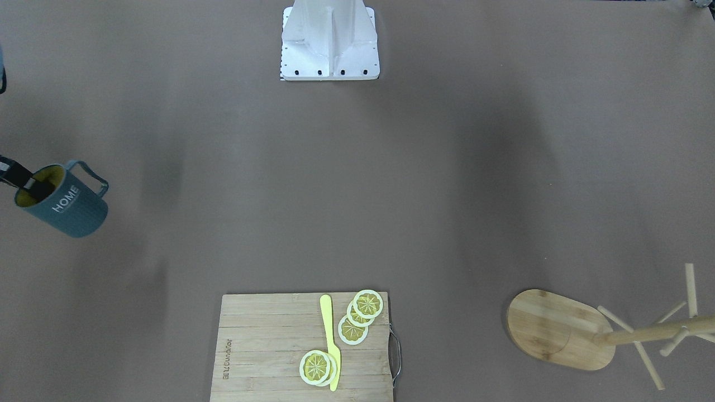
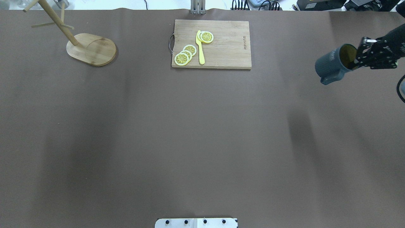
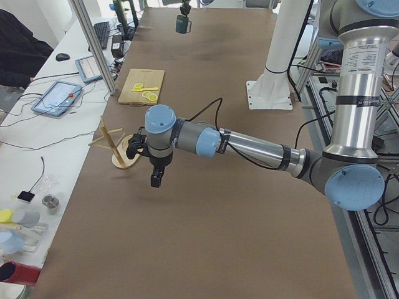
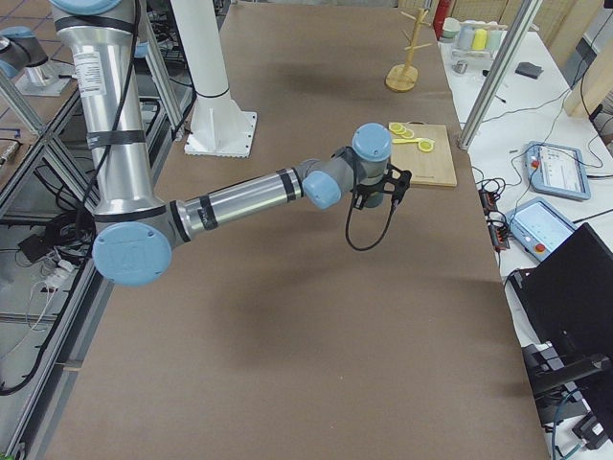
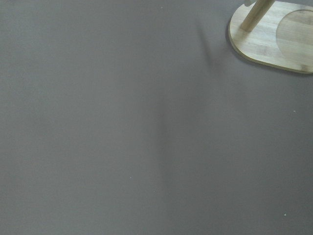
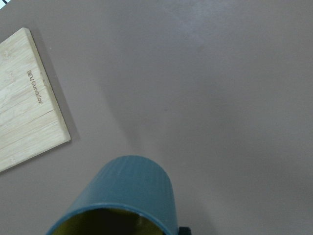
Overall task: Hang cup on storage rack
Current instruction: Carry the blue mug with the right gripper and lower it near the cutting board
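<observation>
The cup [image 1: 67, 209] is a dark blue-grey mug marked HOME with a yellowish inside. It hangs tilted above the table at the robot's right end. My right gripper [image 1: 34, 187] is shut on its rim, one finger inside. Both show in the overhead view, the cup [image 2: 332, 65] and the gripper [image 2: 356, 58]; the right wrist view shows the cup's body [image 6: 132, 191]. The storage rack [image 2: 91, 49], a wooden mug tree, stands at the far left corner and also shows in the front view [image 1: 553, 329]. My left gripper [image 3: 134, 148] hovers near the rack [image 3: 115, 146]; I cannot tell whether it is open.
A slatted wooden cutting board [image 2: 227, 47] lies at the far middle of the table with several lemon slices [image 2: 185, 55] and a yellow knife [image 2: 200, 47] on it. The robot's white base [image 1: 329, 44] stands at the near edge. The left wrist view shows the rack's base [image 5: 274, 34].
</observation>
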### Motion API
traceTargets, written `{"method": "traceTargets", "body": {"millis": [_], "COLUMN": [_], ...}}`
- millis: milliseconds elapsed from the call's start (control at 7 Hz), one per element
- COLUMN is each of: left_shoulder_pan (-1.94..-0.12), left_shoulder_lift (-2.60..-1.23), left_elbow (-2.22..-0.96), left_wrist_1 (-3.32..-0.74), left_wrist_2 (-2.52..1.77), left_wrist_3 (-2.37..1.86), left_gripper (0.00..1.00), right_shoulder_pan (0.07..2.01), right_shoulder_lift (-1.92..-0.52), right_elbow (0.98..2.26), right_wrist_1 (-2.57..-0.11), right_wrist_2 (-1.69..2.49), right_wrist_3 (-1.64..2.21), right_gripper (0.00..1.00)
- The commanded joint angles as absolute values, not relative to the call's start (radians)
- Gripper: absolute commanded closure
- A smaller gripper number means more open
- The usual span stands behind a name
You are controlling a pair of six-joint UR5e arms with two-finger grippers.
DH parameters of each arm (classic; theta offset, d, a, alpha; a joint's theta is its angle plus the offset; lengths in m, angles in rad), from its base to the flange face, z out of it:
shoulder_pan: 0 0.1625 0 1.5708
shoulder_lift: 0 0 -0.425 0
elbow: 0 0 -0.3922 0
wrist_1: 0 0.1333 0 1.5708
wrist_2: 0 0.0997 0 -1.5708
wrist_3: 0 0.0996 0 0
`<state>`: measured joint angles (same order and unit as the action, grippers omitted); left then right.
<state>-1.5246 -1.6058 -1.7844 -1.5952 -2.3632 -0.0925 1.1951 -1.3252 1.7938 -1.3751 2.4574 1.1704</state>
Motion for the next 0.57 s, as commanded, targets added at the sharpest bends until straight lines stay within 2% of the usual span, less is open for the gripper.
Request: {"method": "traceTargets", "body": {"millis": [0,429], "left_shoulder_pan": [-1.525,-1.523], "left_shoulder_lift": [-1.598,-1.598], "left_elbow": [-1.795,-1.787], "left_wrist_1": [-1.598,-1.600], "left_wrist_2": [-2.364,-2.362], "left_wrist_3": [-0.120,-0.123], "left_gripper": [0.02,0.02], "right_shoulder_pan": [1.044,0.835], "right_shoulder_lift": [-1.064,-0.950], "right_elbow": [1.796,1.781], "right_wrist_1": [-1.723,-1.712], "right_wrist_2": [2.330,2.208], "right_wrist_3": [1.221,1.515], "right_gripper": [1.00,1.00]}}
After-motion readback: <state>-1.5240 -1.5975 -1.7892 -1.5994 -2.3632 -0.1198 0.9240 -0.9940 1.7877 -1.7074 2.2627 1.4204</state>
